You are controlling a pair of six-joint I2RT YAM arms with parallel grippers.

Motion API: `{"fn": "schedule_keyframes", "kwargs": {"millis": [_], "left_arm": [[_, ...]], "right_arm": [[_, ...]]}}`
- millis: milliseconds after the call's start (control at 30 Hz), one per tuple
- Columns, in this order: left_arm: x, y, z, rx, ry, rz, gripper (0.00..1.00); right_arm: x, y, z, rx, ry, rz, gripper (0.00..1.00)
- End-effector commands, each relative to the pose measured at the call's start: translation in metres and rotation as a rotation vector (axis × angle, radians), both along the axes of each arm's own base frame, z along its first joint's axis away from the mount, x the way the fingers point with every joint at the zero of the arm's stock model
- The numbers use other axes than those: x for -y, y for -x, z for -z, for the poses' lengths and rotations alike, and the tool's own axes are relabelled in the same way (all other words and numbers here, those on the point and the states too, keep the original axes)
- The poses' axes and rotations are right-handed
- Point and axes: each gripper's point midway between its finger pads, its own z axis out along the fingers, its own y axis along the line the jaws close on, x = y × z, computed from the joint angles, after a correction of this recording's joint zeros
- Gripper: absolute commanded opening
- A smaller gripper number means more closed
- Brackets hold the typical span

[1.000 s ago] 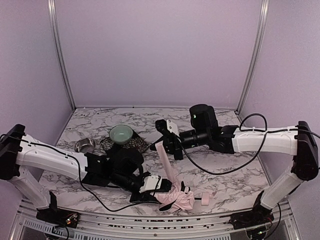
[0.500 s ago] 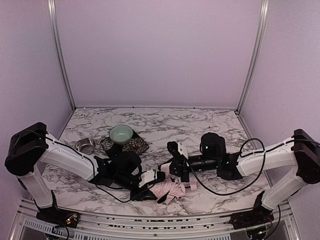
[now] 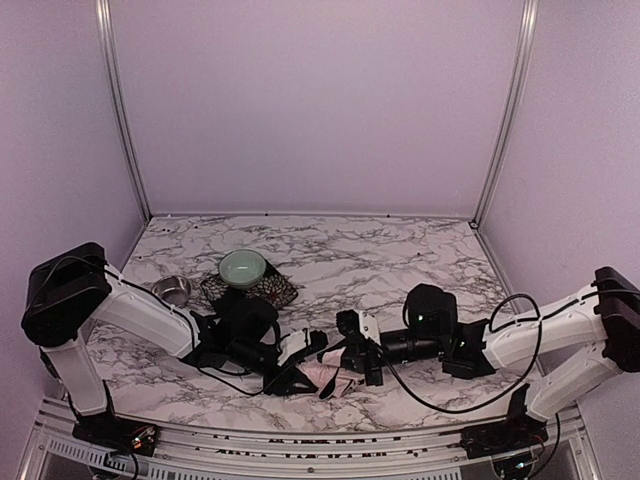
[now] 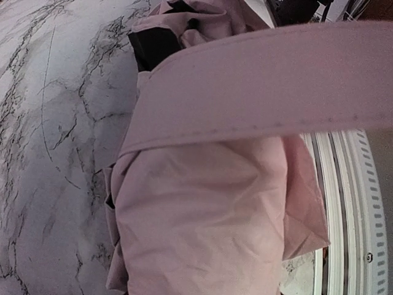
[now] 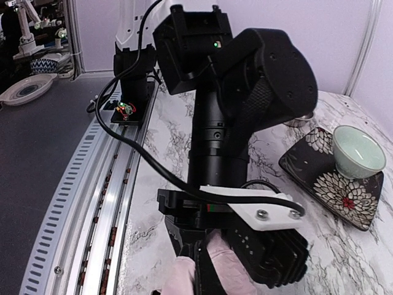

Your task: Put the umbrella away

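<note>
The umbrella (image 3: 325, 378) lies folded as a pale pink bundle with black lining near the table's front edge. My left gripper (image 3: 303, 362) is shut on this bundle from the left. In the right wrist view pink fabric (image 5: 227, 270) sits between the left gripper's black fingers (image 5: 184, 239). In the left wrist view the fabric (image 4: 202, 209) fills the middle of the frame, and a pink strap (image 4: 245, 80) stretches taut across it. My right gripper (image 3: 352, 362) presses against the bundle from the right, shut on that strap. Its own fingertips are hidden.
A pale green bowl (image 3: 243, 267) stands on a dark floral mat (image 3: 275, 291) behind the left arm. A small metal bowl (image 3: 171, 291) sits to the left of the mat. The aluminium rail (image 5: 92, 184) runs along the front edge, and the right arm's black cable (image 3: 440, 403) loops over the table.
The right gripper came down and toward the front, bringing the raised strap low over the bundle. The left gripper and umbrella shifted slightly left, and the bundle looks more compact.
</note>
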Motion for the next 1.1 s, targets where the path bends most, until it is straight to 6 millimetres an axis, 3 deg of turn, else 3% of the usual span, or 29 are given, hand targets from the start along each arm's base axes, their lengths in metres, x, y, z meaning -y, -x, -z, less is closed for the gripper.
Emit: {"fn": "schedule_keyframes", "kwargs": {"millis": [0, 67, 200, 400, 567, 700, 1033, 1067], "left_arm": [[0.000, -0.011, 0.014, -0.085, -0.020, -0.071, 0.00], [-0.002, -0.018, 0.018, -0.109, -0.028, -0.104, 0.00], [-0.012, -0.041, 0.022, -0.127, -0.045, -0.209, 0.00], [-0.013, -0.042, 0.022, -0.123, -0.043, -0.199, 0.00], [-0.020, -0.045, 0.025, -0.122, -0.060, -0.199, 0.00], [-0.031, -0.037, 0.035, -0.146, -0.122, -0.165, 0.00], [-0.037, -0.009, 0.028, -0.221, -0.142, -0.031, 0.00], [-0.037, -0.007, 0.026, -0.226, -0.134, -0.020, 0.03]], "right_arm": [[-0.023, 0.026, -0.016, 0.066, -0.074, -0.099, 0.00], [-0.036, 0.036, -0.010, 0.101, -0.046, -0.142, 0.00], [-0.043, 0.051, 0.038, 0.134, 0.119, -0.169, 0.00], [-0.046, 0.061, 0.056, 0.169, 0.167, -0.189, 0.00], [-0.033, 0.061, 0.113, 0.260, 0.379, -0.176, 0.00], [-0.013, 0.057, 0.149, 0.263, 0.486, -0.151, 0.00], [-0.008, 0.050, 0.187, 0.285, 0.551, -0.125, 0.00], [-0.006, 0.049, 0.191, 0.291, 0.559, -0.123, 0.00]]}}
